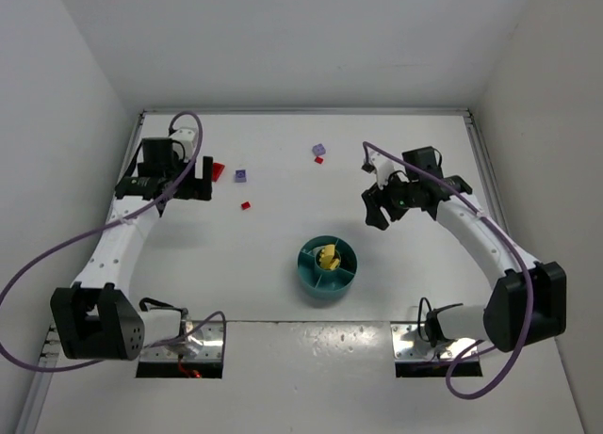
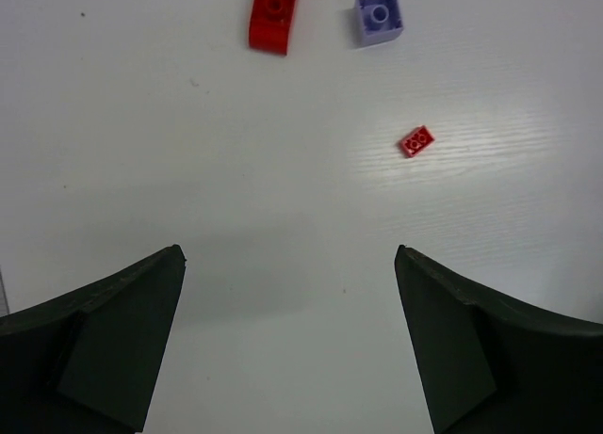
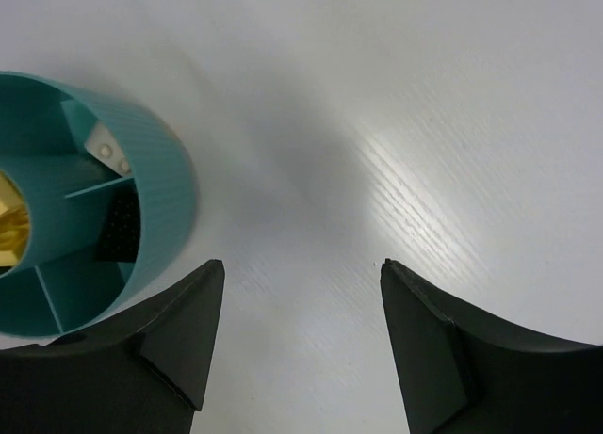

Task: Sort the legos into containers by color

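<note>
- Legos not yet sorted lie on the far-left table (image 1: 283, 227), well apart from the teal dish (image 1: 303, 265): a long red brick (image 2: 274, 15), a lilac brick (image 2: 381, 16) and a small red brick (image 2: 415, 141).
- Left gripper (image 2: 290, 255) hovers facing them with its jaws wide apart, probably lining up a pick.
- Right gripper (image 3: 301, 265) hangs beside the dish, jaws apart and empty.
- The dish's wedges hold a tan brick (image 3: 105, 150) and a black brick (image 3: 118, 229).

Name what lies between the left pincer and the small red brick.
Nothing; the left wrist view shows only bare table between the left pincer and the small red brick.
</note>
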{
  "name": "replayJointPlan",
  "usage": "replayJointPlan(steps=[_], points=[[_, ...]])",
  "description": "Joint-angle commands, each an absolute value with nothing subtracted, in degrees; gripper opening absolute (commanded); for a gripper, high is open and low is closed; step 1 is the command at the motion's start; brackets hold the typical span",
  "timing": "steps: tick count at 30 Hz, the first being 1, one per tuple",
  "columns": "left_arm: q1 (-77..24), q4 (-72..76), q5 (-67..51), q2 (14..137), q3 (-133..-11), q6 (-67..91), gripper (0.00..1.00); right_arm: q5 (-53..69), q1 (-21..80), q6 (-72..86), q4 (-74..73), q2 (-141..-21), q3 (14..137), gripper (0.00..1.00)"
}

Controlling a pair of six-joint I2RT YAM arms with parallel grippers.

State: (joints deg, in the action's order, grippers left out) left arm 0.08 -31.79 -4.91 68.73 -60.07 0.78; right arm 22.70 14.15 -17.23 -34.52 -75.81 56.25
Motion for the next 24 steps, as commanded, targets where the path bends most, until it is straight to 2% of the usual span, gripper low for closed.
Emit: replayJointPlan(steps=[1, 6, 10, 13, 24], points=[[0.79, -31.47, 0.79, 70.48, -63.45, -0.35, 1.0, 18.64, 13.71, -12.93, -31.46, -75.59, 55.11, 0.68], [0.27, -28.56, 4.3, 76.54, -66.25, -1.58, 1.0, 17.23, 13.71, -11.78, -30.23, -76.29, 54.49, 0.68], [-0.35, -27.96, 3.96, 88.58, -71.27, -2.81, 0.83, 16.61, 13.18, -11.25, -29.71, -76.9, 54.49, 0.68], [-1.05, -25.85, 3.96, 95.33, -73.64, -3.86, 0.74, 16.08, 13.18, -10.72, -29.18, -77.95, 54.49, 0.68], [-1.05, -21.53, 3.95, 109.5, -80.59, -4.39, 0.73, 16.08, 13.18, -9.14, -28.12, -82.17, 56.24, 0.68]])
